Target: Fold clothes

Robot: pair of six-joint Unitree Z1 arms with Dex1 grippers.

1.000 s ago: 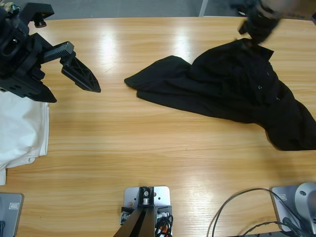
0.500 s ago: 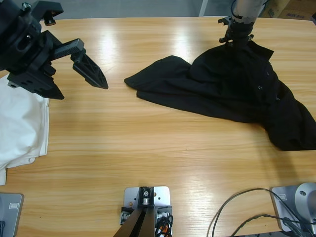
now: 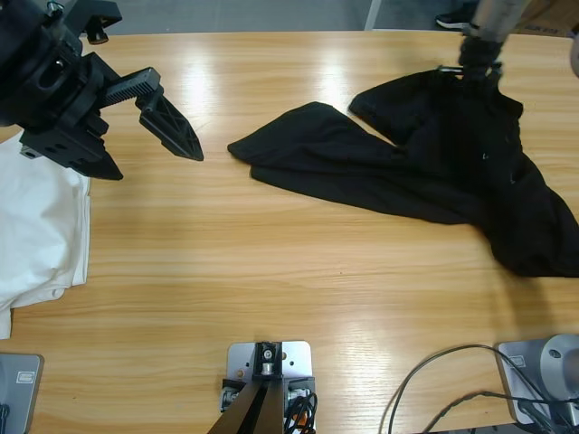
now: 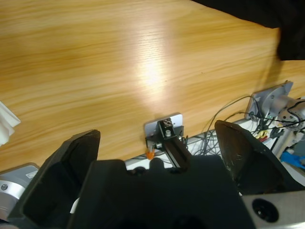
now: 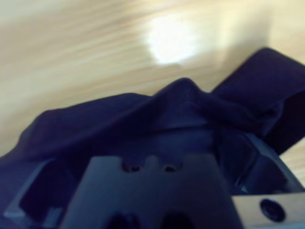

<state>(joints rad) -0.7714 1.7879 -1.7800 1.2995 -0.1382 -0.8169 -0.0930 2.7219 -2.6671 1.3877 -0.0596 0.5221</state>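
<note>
- High view: since half a second ago the right gripper (image 3: pixel 472 74) has carried the top edge of the black polo (image 3: pixel 425 172) toward the wooden table (image 3: pixel 271 271)'s far right corner, laying that edge down in a fold; the garment's left sleeve lies flat toward the table's middle; the left gripper (image 3: pixel 163 122) has edged slightly nearer the polo and hangs open-jawed above bare wood, well apart from it; white shirts (image 3: pixel 36 235) lie stacked at the table's left edge.
- Left wrist view: the left gripper (image 4: pixel 157 143) stands with jaws spread wide, nothing between them; the polo (image 4: pixel 267 19) shows only at the top right.
- Right wrist view: the right gripper (image 5: pixel 152 157) is wide open at the polo (image 5: pixel 143 124), dark cloth bunched over both jaws; table beyond.
</note>
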